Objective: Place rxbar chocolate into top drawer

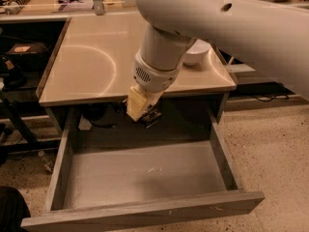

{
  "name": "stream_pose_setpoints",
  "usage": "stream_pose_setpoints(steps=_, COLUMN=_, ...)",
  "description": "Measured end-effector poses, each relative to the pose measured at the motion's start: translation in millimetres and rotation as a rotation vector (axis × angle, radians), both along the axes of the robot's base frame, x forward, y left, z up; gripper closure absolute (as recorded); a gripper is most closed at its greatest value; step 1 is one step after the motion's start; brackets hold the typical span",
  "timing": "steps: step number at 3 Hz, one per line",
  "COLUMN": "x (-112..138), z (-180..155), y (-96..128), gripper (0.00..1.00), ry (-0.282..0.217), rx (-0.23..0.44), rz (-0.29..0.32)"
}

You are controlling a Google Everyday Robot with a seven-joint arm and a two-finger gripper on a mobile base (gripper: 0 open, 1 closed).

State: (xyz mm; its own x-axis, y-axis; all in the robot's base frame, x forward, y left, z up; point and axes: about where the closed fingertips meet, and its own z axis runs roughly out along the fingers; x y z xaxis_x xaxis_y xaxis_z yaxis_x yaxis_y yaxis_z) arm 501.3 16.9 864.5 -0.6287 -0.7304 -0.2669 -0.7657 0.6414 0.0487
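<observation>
My gripper (144,114) hangs from the big white arm, just past the front edge of the counter and above the back of the open top drawer (145,178). It is shut on the rxbar chocolate (152,117), a small black-wrapped bar that sticks out under the tan fingers (137,104). The drawer is pulled far out; its grey floor is bare but for a cable and small things at the back, with side walls and a plain front panel (145,212) near the bottom of the view.
A white bowl (198,52) stands on the beige counter (91,66) at the back right, partly behind the arm. Dark shelving and cables are at the left. Speckled floor lies to the right of the drawer.
</observation>
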Motion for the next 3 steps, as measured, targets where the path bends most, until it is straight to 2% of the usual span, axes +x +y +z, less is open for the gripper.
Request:
stream_pose_setpoints(steps=2, x=18, z=10, y=0, gripper=1.0, ry=-0.033, rx=-0.009, rz=0.017)
stream_pose_setpoints(steps=3, x=14, z=-34, y=9, gripper=1.0, ry=0.047, rx=0.03, rz=-0.02)
